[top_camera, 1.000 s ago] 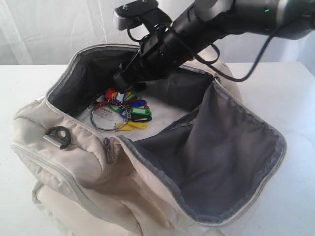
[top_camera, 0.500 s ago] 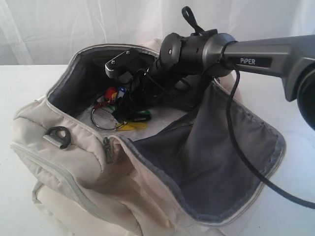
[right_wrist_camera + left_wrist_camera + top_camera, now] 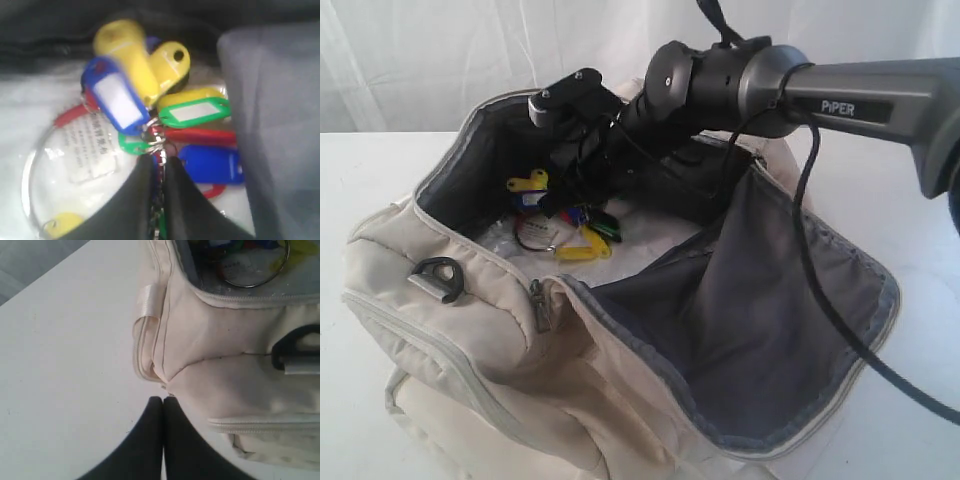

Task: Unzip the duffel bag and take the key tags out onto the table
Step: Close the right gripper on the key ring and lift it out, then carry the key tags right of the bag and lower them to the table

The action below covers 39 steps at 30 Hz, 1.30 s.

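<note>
- The duffel bag (image 3: 470, 330) is unzipped and gaping wide, and the key tags (image 3: 560, 215) are down inside the main compartment, near the left end in the exterior view. None are out on the table (image 3: 360, 180) yet.
- The right gripper (image 3: 159, 167) is in the bag right on top of the bunch. Its jaws are pulled in narrow and pinch the little links where the tags join. A red tag and some chain sit right in the slot between them.
- The tags fan out away from the fingertips: yellow and blue ones farthest out, green, red and another blue off to one side. The big metal ring (image 3: 29, 175) lies loose on the bag floor beside them.
- So it's the right arm's job. I'd say the way out is straight up through the open mouth, keeping clear of the dark lining flap (image 3: 770, 310) next to it.
- That ring might drag or snag on the zipper edge, just guessing.
- The left gripper (image 3: 163, 402) is outside, over the table just beside the bag's end seam, jaws pressed together on nothing.
</note>
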Each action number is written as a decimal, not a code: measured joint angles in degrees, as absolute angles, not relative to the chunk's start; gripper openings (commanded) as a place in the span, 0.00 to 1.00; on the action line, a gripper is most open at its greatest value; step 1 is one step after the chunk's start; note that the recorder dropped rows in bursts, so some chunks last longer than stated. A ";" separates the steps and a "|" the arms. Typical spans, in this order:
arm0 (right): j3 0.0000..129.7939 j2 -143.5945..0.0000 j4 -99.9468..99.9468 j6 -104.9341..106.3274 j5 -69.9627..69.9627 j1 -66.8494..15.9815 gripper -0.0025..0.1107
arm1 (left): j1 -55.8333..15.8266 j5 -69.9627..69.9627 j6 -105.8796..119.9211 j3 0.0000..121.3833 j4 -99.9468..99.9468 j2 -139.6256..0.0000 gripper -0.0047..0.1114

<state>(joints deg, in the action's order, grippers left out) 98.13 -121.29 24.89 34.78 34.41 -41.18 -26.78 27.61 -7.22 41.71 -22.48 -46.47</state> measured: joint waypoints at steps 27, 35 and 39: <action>98.55 -94.15 12.01 26.07 46.55 -41.18 0.02 | -26.78 26.81 -7.22 41.71 -20.82 -46.47 0.04; 98.55 -86.42 7.07 23.32 56.45 -41.18 0.02 | -26.78 26.81 -7.22 41.71 -20.83 -46.47 0.04; 98.36 -82.61 5.72 21.45 60.33 -41.18 0.02 | -26.78 26.81 -7.22 41.71 -20.83 -46.47 0.04</action>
